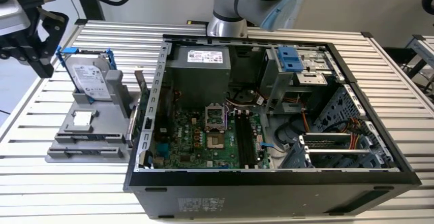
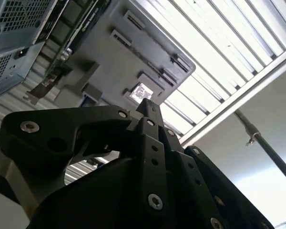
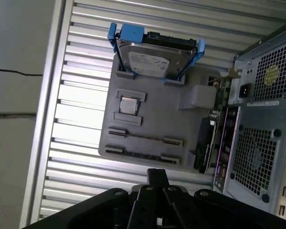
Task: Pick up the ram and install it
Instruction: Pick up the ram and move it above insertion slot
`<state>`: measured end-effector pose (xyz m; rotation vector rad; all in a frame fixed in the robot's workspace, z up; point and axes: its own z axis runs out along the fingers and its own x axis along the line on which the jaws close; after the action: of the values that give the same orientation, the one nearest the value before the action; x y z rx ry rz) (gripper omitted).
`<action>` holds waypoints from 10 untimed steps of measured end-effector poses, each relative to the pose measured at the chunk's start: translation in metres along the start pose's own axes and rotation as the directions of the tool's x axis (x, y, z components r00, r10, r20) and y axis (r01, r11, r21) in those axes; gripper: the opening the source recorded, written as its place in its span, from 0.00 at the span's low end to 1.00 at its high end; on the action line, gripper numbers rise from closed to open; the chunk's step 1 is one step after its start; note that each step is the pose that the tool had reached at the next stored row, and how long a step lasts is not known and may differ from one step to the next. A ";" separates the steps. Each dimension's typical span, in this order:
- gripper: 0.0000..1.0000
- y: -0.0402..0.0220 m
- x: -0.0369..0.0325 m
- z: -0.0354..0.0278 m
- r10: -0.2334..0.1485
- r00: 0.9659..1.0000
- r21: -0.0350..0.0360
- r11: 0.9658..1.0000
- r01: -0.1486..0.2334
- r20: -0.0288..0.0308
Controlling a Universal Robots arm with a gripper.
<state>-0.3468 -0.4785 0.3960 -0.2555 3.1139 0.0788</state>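
A grey holder [image 1: 81, 132] [image 3: 148, 119] lies on the slatted table, at the exterior view's left of the open computer case [image 1: 271, 178]. In one of its slots a thin dark strip stands on edge, which I take to be the ram [image 3: 145, 138]; its colour does not show. My black gripper [image 1: 44, 70] [image 2: 147, 106] [image 3: 157, 172] hangs above the table at the exterior view's far left, clear of the holder. Its fingers meet at one tip and hold nothing. The green motherboard [image 1: 203, 142] lies in the case, with long black slots [image 1: 245, 137].
A silver hard drive in a blue frame [image 1: 88, 76] [image 3: 155, 55] stands upright at the holder's far end. A small square chip [image 3: 128, 105] sits in a pocket of the holder. An expansion card [image 3: 207, 143] leans between holder and case. The arm's base [image 1: 227, 23] is behind the case.
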 end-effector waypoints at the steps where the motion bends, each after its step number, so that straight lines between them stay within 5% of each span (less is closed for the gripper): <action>1: 0.00 0.0000 0.0000 -0.0001 -0.010 1.000 0.000 1.000 0.010 0.000; 10: 0.00 0.0000 0.0000 -0.0007 -0.120 0.993 -0.003 0.993 0.120 -0.006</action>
<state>-0.3467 -0.4785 0.3967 -0.4437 3.0958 0.0803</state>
